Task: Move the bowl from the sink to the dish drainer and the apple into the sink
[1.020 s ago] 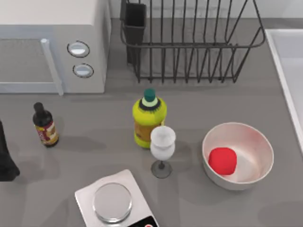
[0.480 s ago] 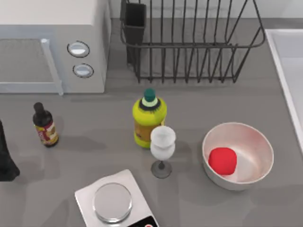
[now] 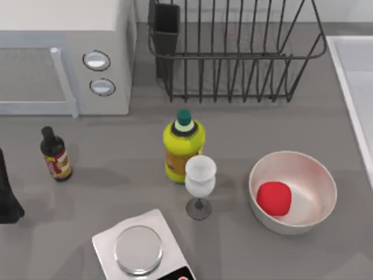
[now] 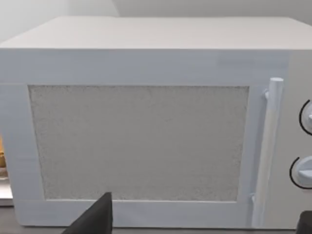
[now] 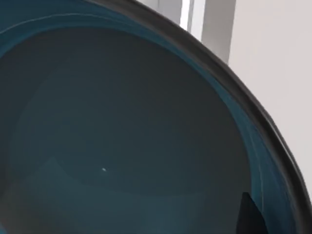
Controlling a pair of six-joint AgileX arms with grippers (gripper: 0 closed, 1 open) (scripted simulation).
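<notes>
**Speaker one:** Bowl (image 5: 122, 136) first, please. Where is it, and why does it sit so close to us?

**Speaker two:** Our right wrist camera looks straight into its teal-blue hollow. The inside is smooth and empty, with a dark rim curving across the view and pale white surfaces beyond it. We judge the right arm is down at the bowl in the sink (image 3: 352, 87), ready to lift it. A dark tip shows at the picture's edge, but we cannot tell whether those fingers are apart, together or clamped on the rim.

**Speaker one:** And the apple?

**Speaker two:** The apple (image 3: 274, 198) is small, smooth and plain red. It lies inside a larger white bowl (image 3: 317, 172) on the tabletop (image 3: 105, 192), near the sink's pale raised rim at the right side. It is untouched, so that half of the job is not yet done.

**Speaker one:** Where does the bowl have to go?

**Speaker two:** To the dish drainer (image 3: 233, 52), a black wire rack at the back, with a dark square utensil cup (image 3: 165, 26) at its left corner. Its bars hold nothing.

**Speaker one:** What else stands around?

**Speaker two:** A yellow bottle (image 3: 183, 149) and a wine glass (image 3: 200, 181) stand just beside each other in the middle. A small dark bottle (image 3: 56, 154), a kitchen scale (image 3: 140, 249) and a microwave (image 3: 64, 55) lie to the left. Our left arm waits by the microwave's door, and we cannot tell how its fingers stand.
</notes>
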